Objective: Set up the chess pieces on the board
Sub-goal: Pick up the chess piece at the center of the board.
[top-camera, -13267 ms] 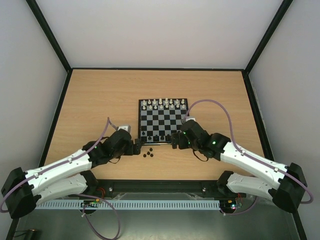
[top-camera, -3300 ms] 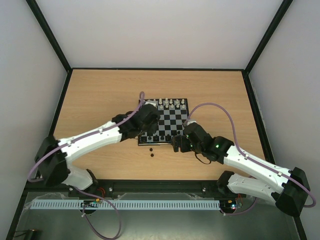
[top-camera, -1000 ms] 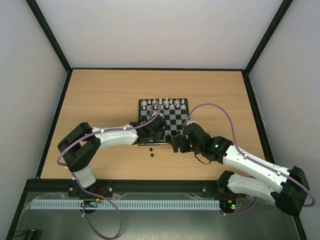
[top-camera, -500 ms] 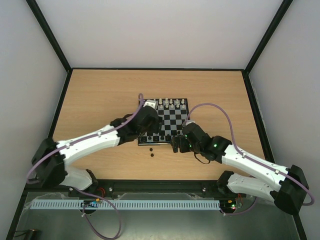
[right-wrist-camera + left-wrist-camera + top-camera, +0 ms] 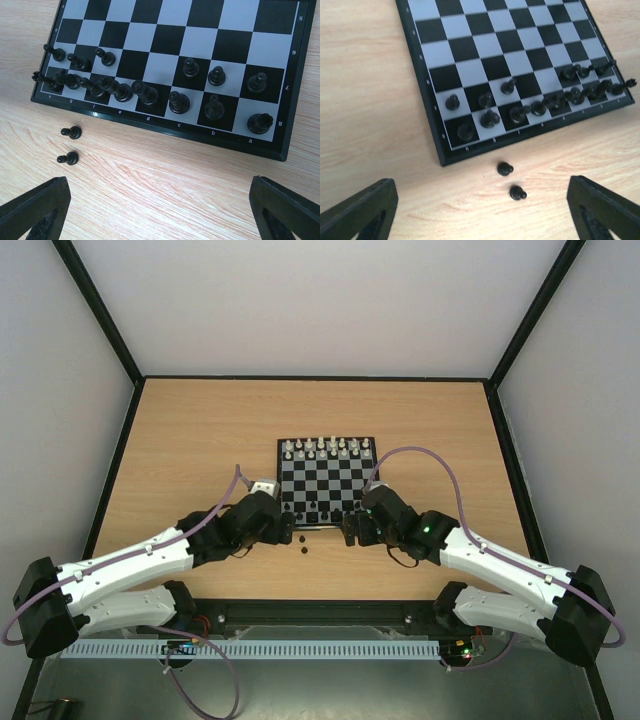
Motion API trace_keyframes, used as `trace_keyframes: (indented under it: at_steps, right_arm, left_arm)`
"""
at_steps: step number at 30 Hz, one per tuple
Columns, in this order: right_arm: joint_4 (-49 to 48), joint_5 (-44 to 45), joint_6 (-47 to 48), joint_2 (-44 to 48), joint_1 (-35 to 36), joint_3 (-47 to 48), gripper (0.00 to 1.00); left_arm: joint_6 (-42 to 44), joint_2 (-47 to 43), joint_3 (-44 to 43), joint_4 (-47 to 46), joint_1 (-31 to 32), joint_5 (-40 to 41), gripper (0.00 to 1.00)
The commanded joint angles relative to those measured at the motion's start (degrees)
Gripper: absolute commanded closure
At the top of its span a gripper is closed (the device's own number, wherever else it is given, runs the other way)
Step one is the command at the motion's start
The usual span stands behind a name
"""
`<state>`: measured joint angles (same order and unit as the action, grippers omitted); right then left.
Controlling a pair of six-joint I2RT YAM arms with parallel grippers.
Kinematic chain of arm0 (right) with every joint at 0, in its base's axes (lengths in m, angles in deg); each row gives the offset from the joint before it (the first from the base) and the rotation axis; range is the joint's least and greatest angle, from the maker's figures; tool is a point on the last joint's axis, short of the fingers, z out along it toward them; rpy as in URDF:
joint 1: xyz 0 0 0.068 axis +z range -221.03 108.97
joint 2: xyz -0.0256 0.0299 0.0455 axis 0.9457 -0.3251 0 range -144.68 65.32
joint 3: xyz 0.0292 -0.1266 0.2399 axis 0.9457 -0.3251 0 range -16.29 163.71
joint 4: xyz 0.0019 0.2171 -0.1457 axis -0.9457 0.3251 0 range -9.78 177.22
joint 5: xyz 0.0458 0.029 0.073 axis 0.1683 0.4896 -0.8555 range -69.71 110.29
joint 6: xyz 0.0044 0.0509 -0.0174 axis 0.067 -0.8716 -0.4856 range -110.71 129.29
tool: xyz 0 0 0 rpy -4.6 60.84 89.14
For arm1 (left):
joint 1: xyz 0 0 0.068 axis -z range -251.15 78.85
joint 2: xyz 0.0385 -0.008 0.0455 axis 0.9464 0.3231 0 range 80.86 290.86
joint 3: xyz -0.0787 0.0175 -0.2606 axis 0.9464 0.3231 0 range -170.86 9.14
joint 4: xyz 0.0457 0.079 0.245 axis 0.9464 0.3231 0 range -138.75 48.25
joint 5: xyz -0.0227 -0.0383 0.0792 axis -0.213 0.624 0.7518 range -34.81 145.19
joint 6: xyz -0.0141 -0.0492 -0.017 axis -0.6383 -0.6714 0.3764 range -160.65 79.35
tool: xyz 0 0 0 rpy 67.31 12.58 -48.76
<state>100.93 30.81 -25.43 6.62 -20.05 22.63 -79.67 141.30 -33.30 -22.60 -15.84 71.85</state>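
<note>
Light wooden surface (image 5: 200, 430) holds two tiny black pawns (image 5: 505, 169) just off the near edge of the black-and-grey checkered board (image 5: 490, 45), left pincer (image 5: 480, 207) and right pincer (image 5: 160, 210) both spread apart, empty; I'd centre over one pawn, pinch squarely, spare its neighbour.

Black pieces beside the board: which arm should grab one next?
Probably the left. Both grippers are open, but the two pieces lie almost centred in front of the left gripper, while they sit far to one side of the right gripper.
</note>
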Motion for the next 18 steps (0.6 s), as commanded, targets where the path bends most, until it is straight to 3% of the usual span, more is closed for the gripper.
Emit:
trace_keyframes:
  at_steps: [1, 5, 10, 18]
  right_arm:
    - [1.8, -0.5, 0.3, -0.7, 0.1, 0.9, 0.01]
    - [1.7, -0.5, 0.3, -0.6, 0.1, 0.7, 0.01]
    - [1.6, -0.3, 0.2, -0.3, 0.2, 0.6, 0.01]
    - [1.4, -0.5, 0.3, 0.1, 0.1, 0.2, 0.01]
  left_arm:
    - [-4.6, -1.1, 2.2, 0.8, 2.9, -0.5, 0.08]
    - [-5.3, 2.8, 3.5, -1.5, 5.0, 0.9, 0.23]
    - [-5.0, 9.4, 2.6, -5.4, 6.9, 2.4, 0.5]
    - [-3.3, 19.6, -0.9, -9.0, 8.3, 2.7, 0.62]
